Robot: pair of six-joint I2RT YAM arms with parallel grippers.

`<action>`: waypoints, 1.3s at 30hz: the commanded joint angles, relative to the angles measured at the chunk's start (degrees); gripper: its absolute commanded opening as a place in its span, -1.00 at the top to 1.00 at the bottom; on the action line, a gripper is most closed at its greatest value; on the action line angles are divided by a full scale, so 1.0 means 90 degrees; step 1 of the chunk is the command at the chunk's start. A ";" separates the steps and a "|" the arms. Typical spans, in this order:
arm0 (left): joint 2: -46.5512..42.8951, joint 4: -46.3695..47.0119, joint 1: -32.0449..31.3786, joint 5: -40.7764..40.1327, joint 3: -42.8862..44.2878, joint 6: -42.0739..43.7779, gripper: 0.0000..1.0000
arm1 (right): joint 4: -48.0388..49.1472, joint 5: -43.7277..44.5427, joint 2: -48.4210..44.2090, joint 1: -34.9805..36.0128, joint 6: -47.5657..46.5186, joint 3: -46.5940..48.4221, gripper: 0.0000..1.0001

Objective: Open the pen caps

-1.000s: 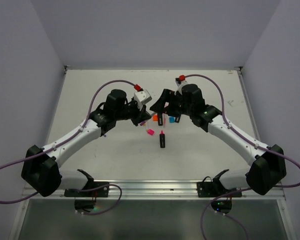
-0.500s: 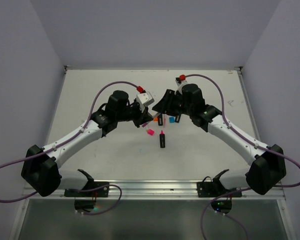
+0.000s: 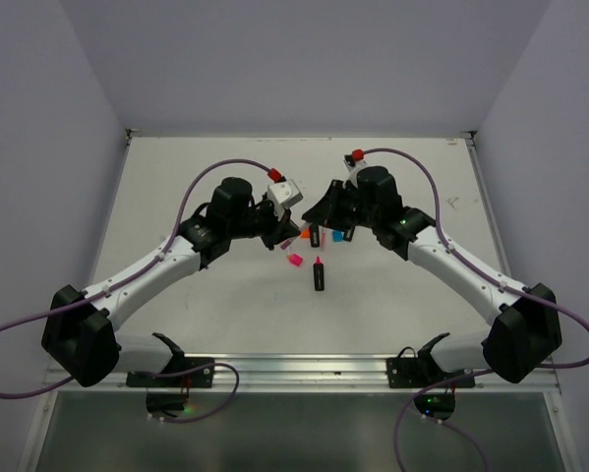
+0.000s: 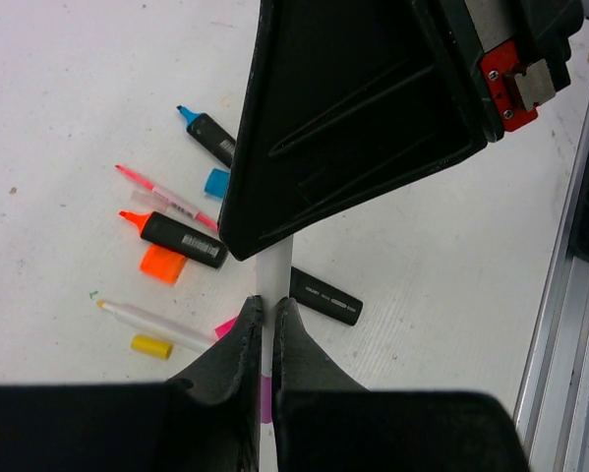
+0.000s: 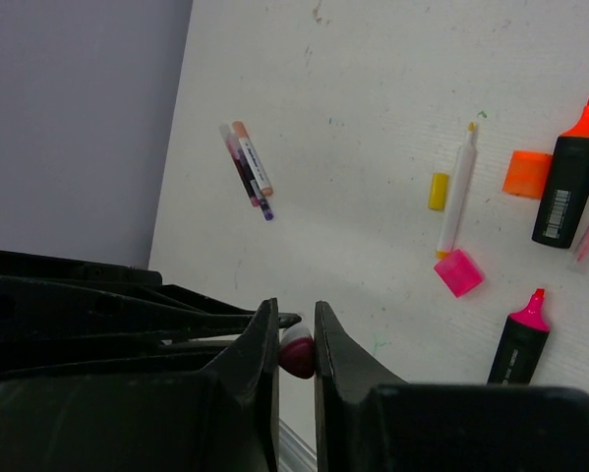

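Right gripper (image 5: 294, 326): jaws pinched narrow on the dark pink pen cap (image 5: 296, 356), lodged between its fingertips. Left gripper (image 4: 267, 313): clamped on the thin white pen (image 4: 274, 271), directly facing the right one. You pull them straight apart along the pen's line, both grips firm, no sideways bend.

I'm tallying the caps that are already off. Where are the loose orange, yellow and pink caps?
orange cap (image 5: 526, 172): right wrist view, middle of its flat upper face.
yellow cap (image 5: 439, 191): right wrist view, middle of its side.
pink cap (image 5: 458, 272): right wrist view, middle of its upper face.
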 commanded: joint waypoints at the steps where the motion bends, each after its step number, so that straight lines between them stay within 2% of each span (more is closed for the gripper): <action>1: -0.0176 0.0346 -0.0042 -0.0031 0.0298 0.0095 1.00 | -0.0006 -0.0078 -0.0039 -0.0003 -0.0029 -0.0031 1.00; 3: -0.0215 0.0385 -0.0052 -0.0138 0.0269 -0.0119 1.00 | 0.0043 -0.0049 -0.0077 -0.0003 -0.0068 -0.0079 1.00; 4: -0.0225 0.0453 -0.0052 -0.0187 0.0250 -0.0237 0.77 | 0.0063 -0.0020 -0.0107 -0.0003 -0.0097 -0.0108 1.00; 6: -0.0274 0.0521 -0.0052 -0.0431 0.0191 -0.0713 0.44 | 0.0199 0.0068 -0.0253 -0.0003 -0.0146 -0.0177 1.00; 7: -0.0303 0.0570 -0.0042 -0.0538 0.0181 -0.0900 0.17 | 0.0277 0.0194 -0.0331 -0.0003 -0.0204 -0.0264 1.00; 9: -0.0342 0.0648 -0.0023 -0.0724 0.0123 -0.1281 -0.07 | 0.0560 0.0341 -0.0555 0.0006 -0.0283 -0.0382 1.00; 10: -0.0371 0.0736 0.0016 -0.0802 0.0103 -0.1815 -0.28 | 0.0696 0.0496 -0.0634 -0.0003 -0.0380 -0.0518 1.00; 14: -0.0421 0.0649 0.0289 -0.0969 0.0025 -0.3661 -0.50 | 0.1253 0.0809 -0.1014 -0.0003 -0.0819 -0.0811 1.00; 15: -0.0440 0.0600 0.0387 -0.0969 0.0015 -0.4507 -0.54 | 0.1467 0.0898 -0.1083 0.0006 -0.0946 -0.0860 1.00; 16: -0.0508 0.0464 0.0407 -0.1027 -0.0004 -0.4950 -0.58 | 0.1720 0.0947 -0.1219 -0.0003 -0.1199 -0.0967 1.00; 18: -0.0528 0.0337 0.0427 -0.1037 -0.0082 -0.6071 -0.59 | 0.2034 0.1016 -0.1337 -0.0003 -0.1424 -0.1133 1.00; 22: -0.0538 0.0345 0.0427 -0.0950 -0.0258 -0.7618 -0.57 | 0.2892 0.1035 -0.1562 -0.0003 -0.2010 -0.1504 1.00; 25: -0.0548 0.0560 0.0417 -0.0959 -0.0249 -0.8282 -0.49 | 0.3206 0.1016 -0.1621 0.0006 -0.2332 -0.1583 1.00; 33: -0.0480 0.0746 0.0417 -0.1711 -0.0180 -0.9961 -0.25 | 0.4134 0.1006 -0.1738 0.0006 -0.2519 -0.1973 1.00; 39: -0.0274 0.0746 0.0261 -0.2062 0.0005 -1.0705 -0.22 | 0.4828 0.0977 -0.1709 0.0045 -0.2627 -0.2188 1.00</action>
